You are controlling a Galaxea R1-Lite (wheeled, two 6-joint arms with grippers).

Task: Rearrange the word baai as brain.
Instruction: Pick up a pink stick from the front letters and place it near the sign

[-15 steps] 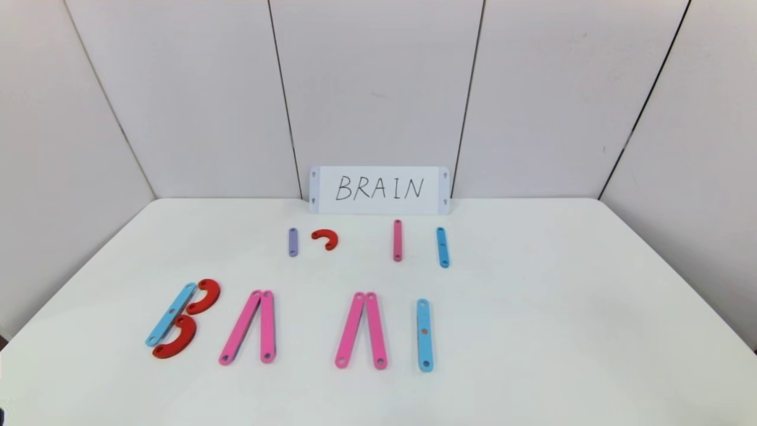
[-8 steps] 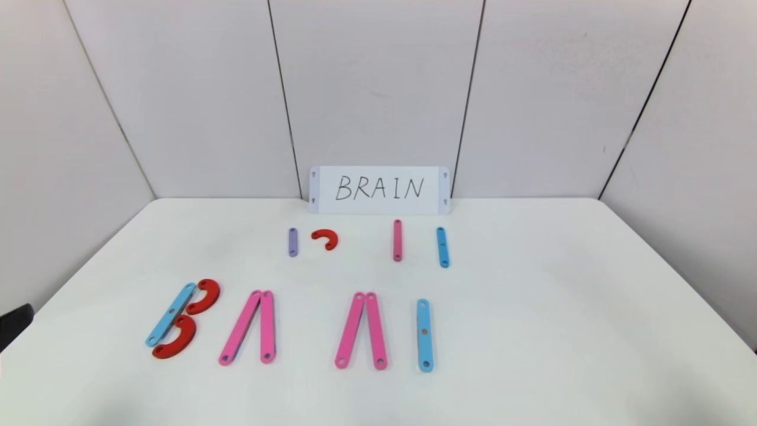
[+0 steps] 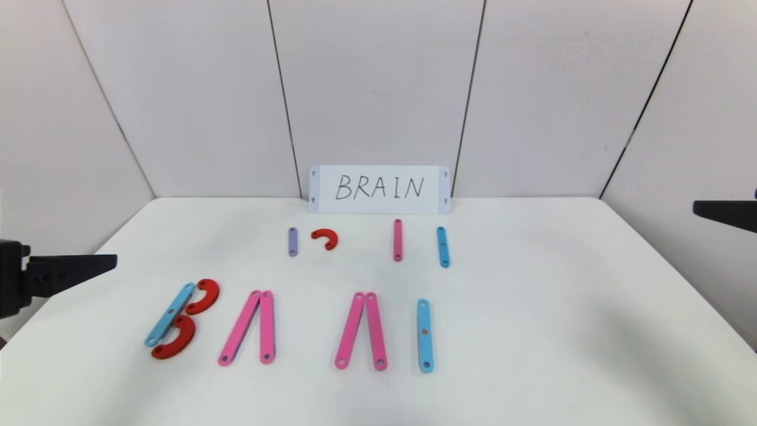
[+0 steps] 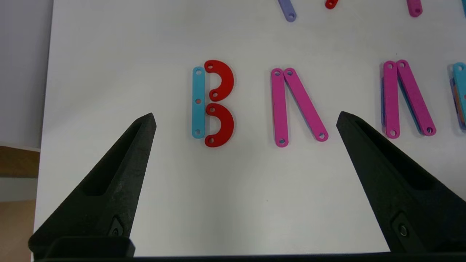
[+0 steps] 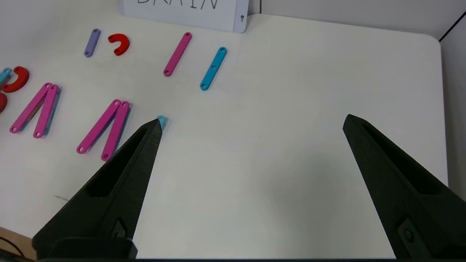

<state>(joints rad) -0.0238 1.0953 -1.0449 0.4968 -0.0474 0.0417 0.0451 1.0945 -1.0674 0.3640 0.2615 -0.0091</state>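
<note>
The word baai lies in a row near the table's front. Its B is a blue strip (image 3: 170, 314) with two red curves (image 3: 203, 296). Two pairs of pink strips (image 3: 239, 327) (image 3: 375, 330) form peaked shapes, and a blue strip (image 3: 424, 335) ends the row. My left gripper (image 4: 246, 115) hovers open above the table's left side, near the B (image 4: 213, 103), holding nothing. My right gripper (image 5: 252, 120) hangs open and empty above the table's right side, apart from every piece.
A white card (image 3: 379, 189) reading BRAIN leans on the back wall. In front of it lie a purple strip (image 3: 293, 241), a small red curve (image 3: 326, 238), a pink strip (image 3: 397, 239) and a blue strip (image 3: 442, 247). Wall panels enclose the table.
Both grippers have come into the head view, the left from the left edge, the right from the right edge. No piece has moved.
</note>
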